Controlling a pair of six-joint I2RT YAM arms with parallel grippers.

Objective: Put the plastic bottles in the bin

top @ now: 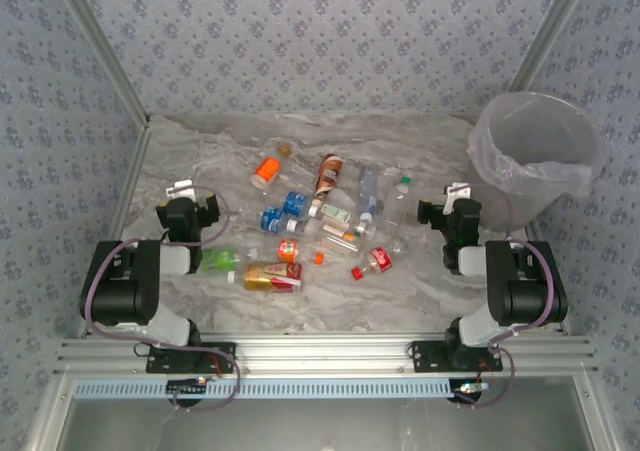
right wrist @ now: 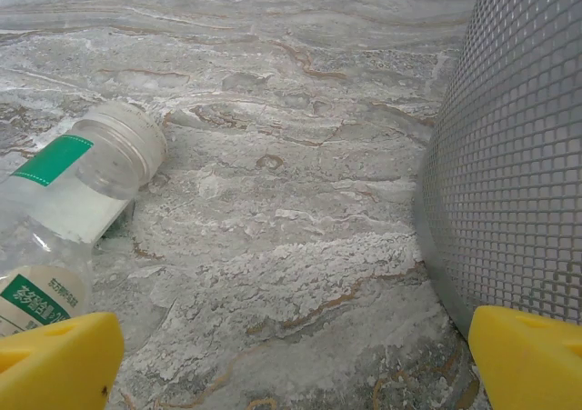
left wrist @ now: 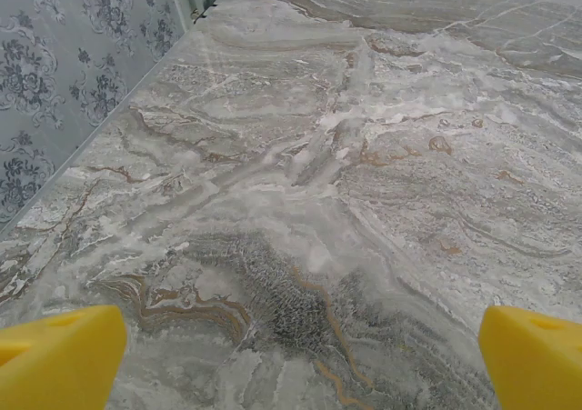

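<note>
Left gripper (left wrist: pixel 291 360) and right gripper (right wrist: pixel 291 363) gape empty; I'd grab the green-labelled bottle (right wrist: pixel 64 201) near the bin (right wrist: pixel 518 155) midbody. Lift it above the bin's rim.

Scattered bottles (top: pixel 272 276) left of bin (top: pixel 525 186)

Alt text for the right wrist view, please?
A clear green-labelled bottle lies on its side at left on the marbled table, with the bin's gridded wall at right. The right gripper's yellow fingertips sit wide apart in the bottom corners.
</note>
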